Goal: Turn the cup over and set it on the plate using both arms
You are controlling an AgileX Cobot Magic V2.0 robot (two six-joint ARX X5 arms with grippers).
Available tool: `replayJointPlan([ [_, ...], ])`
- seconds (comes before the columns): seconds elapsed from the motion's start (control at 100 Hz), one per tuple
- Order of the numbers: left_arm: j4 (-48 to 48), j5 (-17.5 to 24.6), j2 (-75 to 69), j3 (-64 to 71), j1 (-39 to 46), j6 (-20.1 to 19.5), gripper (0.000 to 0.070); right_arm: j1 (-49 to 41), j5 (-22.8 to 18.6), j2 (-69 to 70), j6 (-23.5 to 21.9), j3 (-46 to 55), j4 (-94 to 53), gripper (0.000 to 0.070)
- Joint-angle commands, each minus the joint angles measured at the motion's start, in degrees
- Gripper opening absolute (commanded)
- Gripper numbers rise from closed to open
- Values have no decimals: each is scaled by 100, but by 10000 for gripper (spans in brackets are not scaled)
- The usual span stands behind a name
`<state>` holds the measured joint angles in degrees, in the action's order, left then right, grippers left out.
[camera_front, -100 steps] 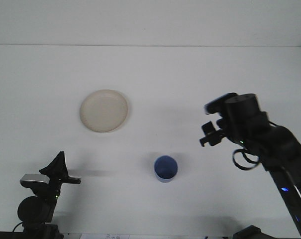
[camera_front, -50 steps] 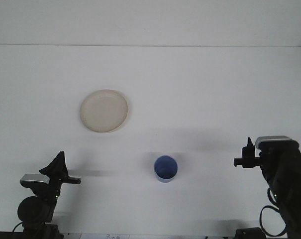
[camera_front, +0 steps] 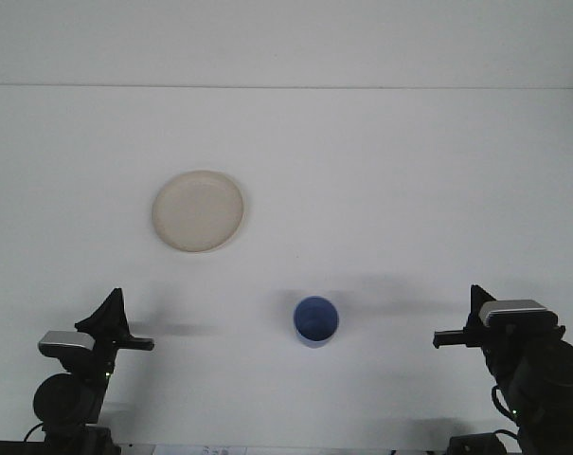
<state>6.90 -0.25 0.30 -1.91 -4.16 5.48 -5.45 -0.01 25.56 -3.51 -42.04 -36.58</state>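
Note:
A blue cup (camera_front: 315,320) stands upright on the white table with its mouth facing up, a little right of centre near the front. A cream plate (camera_front: 198,210) lies flat to its upper left, with nothing on it. My left gripper (camera_front: 123,329) rests low at the front left corner, well away from both. At the front right corner, my right gripper (camera_front: 458,324) sits drawn back, level with the cup and a good distance to its right. Neither gripper holds anything.
The white table (camera_front: 381,171) stretches back to a pale wall (camera_front: 286,38). The two arm bases (camera_front: 68,398) (camera_front: 542,379) fill the front corners.
My right arm has pulled back from mid-table on the right, down to the front right corner. The cup, the plate and the left arm have stayed put.

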Motion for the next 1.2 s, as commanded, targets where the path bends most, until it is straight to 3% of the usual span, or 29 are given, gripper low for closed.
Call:
replayJointPlan([
  [0.0, 103, 7, -11, 109, -9, 7, 12, 0, -11, 31, -98, -52, 52, 0],
  [0.13, 186, 26, -11, -107, -9, 479, 12, 0, -11, 33, -103, -52, 42, 0],
  [0.24, -144, 31, 76, -691, -9, 603, 12, 0, -4, 37, -103, -52, -48, 0],
  [0.5, -2389, 490, 1648, -3456, -9, 599, 12, 0, -2, 42, -105, -52, -203, 0],
  [0.58, -3272, 651, 2387, -4371, -9, 417, 12, 0, -4, 42, -103, -52, -203, 0],
  [0.76, -4889, 839, 3847, -5880, -15, -409, 12, 0, -4, 42, -116, -52, -203, 0],
  [0.88, -5027, 1292, 4325, -6133, -155, -463, 12, 0, -31, 42, -127, -52, -205, 0],
  [1.13, -5178, 1298, 4671, -6135, -350, -452, 20, 0, -155, 42, -125, -52, -291, 0],
  [1.16, -5187, 1298, 4690, -6135, -361, -452, 44, 0, -155, 42, -125, -52, -299, 0],
  [1.19, -5202, 1298, 4701, -6135, -369, -450, 113, 0, -153, 42, -125, -52, -306, 0],
])
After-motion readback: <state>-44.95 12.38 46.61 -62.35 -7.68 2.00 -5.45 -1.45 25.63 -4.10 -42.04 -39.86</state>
